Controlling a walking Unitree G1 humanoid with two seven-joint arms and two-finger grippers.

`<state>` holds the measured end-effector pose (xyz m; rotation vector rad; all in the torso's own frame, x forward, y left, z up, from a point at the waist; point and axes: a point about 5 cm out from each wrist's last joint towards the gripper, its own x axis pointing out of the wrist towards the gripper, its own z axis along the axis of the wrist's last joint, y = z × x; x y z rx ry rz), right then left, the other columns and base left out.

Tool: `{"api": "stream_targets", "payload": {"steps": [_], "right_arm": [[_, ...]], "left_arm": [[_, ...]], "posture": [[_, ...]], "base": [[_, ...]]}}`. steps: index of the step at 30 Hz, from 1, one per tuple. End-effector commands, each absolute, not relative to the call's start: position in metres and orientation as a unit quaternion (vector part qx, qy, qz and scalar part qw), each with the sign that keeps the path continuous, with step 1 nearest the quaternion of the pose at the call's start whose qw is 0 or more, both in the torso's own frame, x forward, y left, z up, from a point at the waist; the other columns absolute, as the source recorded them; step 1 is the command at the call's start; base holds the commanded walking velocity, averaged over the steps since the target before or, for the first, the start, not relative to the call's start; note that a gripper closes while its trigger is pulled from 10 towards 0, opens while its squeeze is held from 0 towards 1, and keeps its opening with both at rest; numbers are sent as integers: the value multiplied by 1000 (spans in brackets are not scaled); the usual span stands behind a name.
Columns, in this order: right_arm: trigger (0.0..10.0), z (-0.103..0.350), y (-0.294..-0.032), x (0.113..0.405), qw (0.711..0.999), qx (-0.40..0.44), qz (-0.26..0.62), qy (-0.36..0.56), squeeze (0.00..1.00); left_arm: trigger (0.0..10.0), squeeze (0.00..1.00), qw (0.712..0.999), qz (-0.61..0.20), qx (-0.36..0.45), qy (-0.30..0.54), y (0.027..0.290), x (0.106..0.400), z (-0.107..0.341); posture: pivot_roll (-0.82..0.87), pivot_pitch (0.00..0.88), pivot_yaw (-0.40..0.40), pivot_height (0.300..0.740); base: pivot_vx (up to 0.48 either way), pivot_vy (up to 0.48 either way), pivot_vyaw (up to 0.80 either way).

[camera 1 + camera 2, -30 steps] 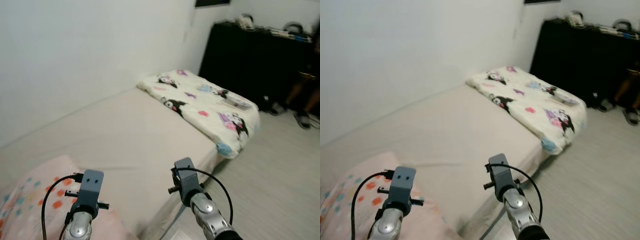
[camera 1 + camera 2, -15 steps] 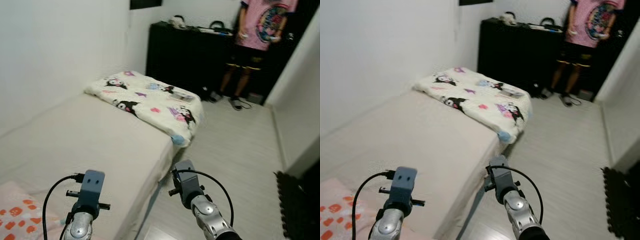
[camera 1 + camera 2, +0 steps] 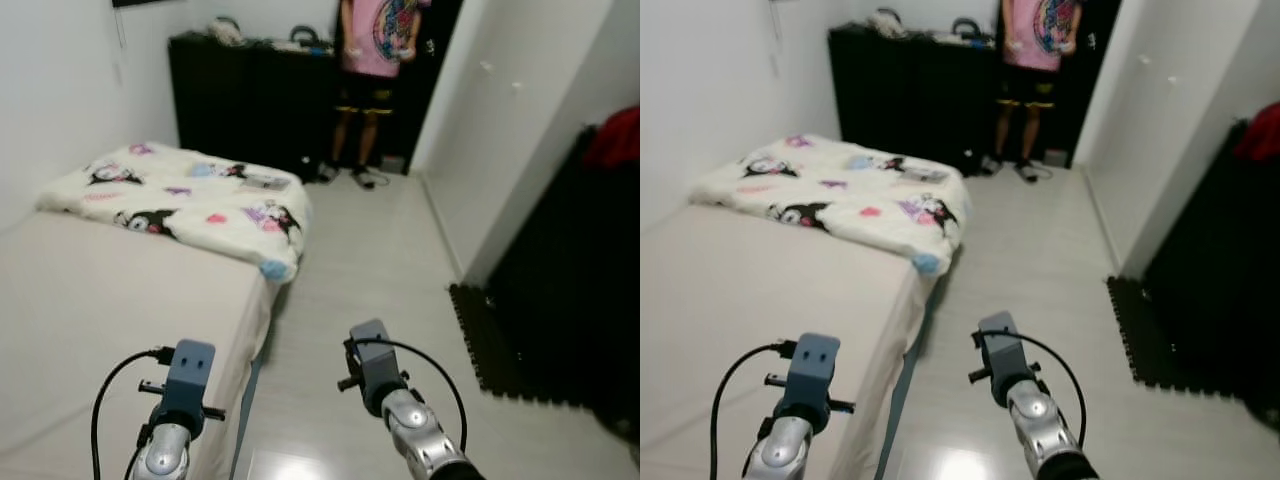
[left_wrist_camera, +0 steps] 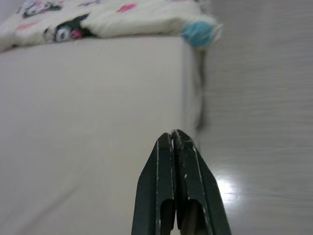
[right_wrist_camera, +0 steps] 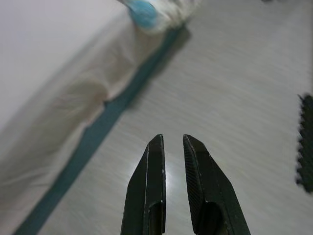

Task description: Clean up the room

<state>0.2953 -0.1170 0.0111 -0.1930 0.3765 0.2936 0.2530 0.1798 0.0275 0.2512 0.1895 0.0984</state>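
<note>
- Our two arms are silver metal tubes, each ending in a grey, boxy wrist block.
- A black cable loops out from each block and back toward the arm.
- Small black studs stick out of the blocks' sides.
- Our jaws are long, tapering black fingers (image 5: 149,191).

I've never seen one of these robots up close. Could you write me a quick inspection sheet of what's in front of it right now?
Surface: pale floor, glossy near the robot; beige bed on the robot's left.
Job's things: cartoon-print blanket bunched at the bed's far end, one corner hanging over the edge.
Clutter: small items on top of the black cabinet, too blurred to name.
Grippers: left gripper shut, empty, over the bed; right gripper slightly open, empty, over the floor.
Cables: a black cable loops at each wrist.
Surroundings: a person stands by the cabinet; black mat along the right wall.
</note>
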Motion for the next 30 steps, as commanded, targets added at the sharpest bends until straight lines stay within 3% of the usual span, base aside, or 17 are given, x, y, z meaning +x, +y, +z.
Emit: {"api": "stream_targets", "payload": {"steps": [1,9,18,30], "right_arm": [[10000,11,-120,296,967,-100,140,187,0],[10000,12,-121,298,968,-102,136,184,0],[10000,14,-116,300,972,-95,119,178,0],[10000,11,-114,298,968,-115,131,182,0]], "left_arm": [[10000,0,987,42,125,94,176,253,27],[10000,0,989,26,119,90,170,257,29],[10000,0,986,-6,139,86,170,267,35],[10000,0,989,-1,120,86,173,273,37]], "posture": [[62,0,-68,740],[68,0,-45,740],[85,0,53,740],[76,0,47,740]], "base": [[0,0,-800],[0,0,-800],[0,0,-744],[0,0,0]]}}
